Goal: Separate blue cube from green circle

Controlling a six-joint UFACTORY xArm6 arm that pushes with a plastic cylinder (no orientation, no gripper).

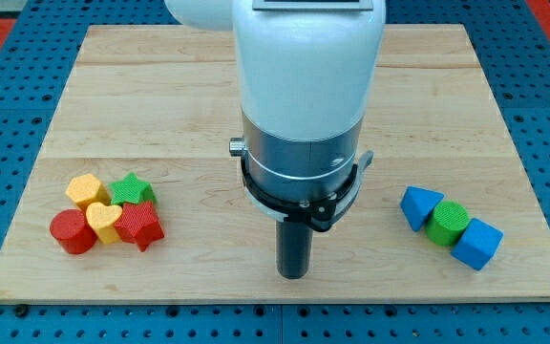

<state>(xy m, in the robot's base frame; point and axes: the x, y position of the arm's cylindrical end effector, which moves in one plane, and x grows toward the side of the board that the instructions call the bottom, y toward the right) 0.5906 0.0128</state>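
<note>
My tip (294,275) stands left of the touching blue cube (476,244) and green circle (446,223); no pincer fitted. Next: wedge between them.

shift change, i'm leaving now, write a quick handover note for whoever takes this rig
My tip: on the board near the view's bottom centre, touching no block, well to the view's left of the blue cube.
Blue cube sits at the view's right, pressed against the green circle; a blue triangle is against the circle's other side.
Done: nothing yet, the two are together.
Left: push the cube away from the circle.
A cluster of red, yellow and green blocks lies at the view's left.
</note>
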